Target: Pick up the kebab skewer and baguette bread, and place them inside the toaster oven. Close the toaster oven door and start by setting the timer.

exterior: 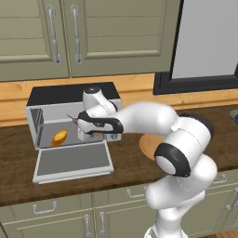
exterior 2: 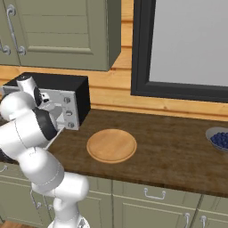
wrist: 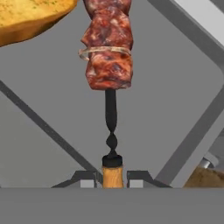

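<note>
fingers (wrist: 113, 178): open around the kebab skewer's wooden handle | skewer: reaching into the toaster oven (exterior: 69, 118) | baguette bread (exterior: 59, 137): lying inside, left | toaster oven door (exterior: 73, 161): hanging open

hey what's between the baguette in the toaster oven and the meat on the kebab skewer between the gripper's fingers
Nothing: in the hand view, bare grey toaster oven surface separates the baguette bread from the meat on the kebab skewer, loose between the gripper's open fingers.
</note>
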Controlling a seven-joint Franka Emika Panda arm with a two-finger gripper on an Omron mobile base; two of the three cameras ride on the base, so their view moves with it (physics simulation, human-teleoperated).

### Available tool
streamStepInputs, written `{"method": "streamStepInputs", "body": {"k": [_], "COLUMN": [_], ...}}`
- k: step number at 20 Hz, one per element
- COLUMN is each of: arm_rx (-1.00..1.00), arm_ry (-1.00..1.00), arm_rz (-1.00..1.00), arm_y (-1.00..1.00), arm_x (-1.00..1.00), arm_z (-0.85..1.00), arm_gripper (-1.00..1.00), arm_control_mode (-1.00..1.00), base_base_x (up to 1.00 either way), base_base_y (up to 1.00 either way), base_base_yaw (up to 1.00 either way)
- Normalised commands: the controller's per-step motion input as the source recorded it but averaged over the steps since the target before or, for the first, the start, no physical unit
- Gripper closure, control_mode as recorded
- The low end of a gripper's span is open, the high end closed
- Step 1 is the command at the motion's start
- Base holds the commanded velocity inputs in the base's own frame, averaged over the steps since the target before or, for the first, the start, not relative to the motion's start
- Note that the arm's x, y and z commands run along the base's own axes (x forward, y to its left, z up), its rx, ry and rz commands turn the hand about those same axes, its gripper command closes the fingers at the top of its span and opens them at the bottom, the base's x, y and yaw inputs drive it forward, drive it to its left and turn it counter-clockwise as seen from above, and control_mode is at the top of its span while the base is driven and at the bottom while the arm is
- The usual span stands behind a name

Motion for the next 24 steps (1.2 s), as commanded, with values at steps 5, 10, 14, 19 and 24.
{"method": "streamStepInputs", "body": {"k": [5, 10, 14, 19, 24], "arm_rx": [0.0, 0.0, 0.0, 0.0, 0.0], "arm_ry": [-0.01, 0.0, 0.0, 0.0, 0.0], "arm_rz": [0.0, 0.0, 0.0, 0.0, 0.0], "arm_y": [0.08, 0.02, 0.0, 0.0, 0.0], "arm_x": [0.17, 0.04, 0.12, 0.1, 0.01], "arm_z": [-0.17, -0.2, -0.06, -0.02, -0.07], "arm_gripper": [1.0, 1.0, 1.0, -1.0, -1.0], "arm_control_mode": [-1.0, -1.0, -1.0, -1.0, -1.0], "base_base_x": [0.0, 0.0, 0.0, 0.0, 0.0], "base_base_y": [0.0, 0.0, 0.0, 0.0, 0.0], "base_base_yaw": [0.0, 0.0, 0.0, 0.0, 0.0]}}
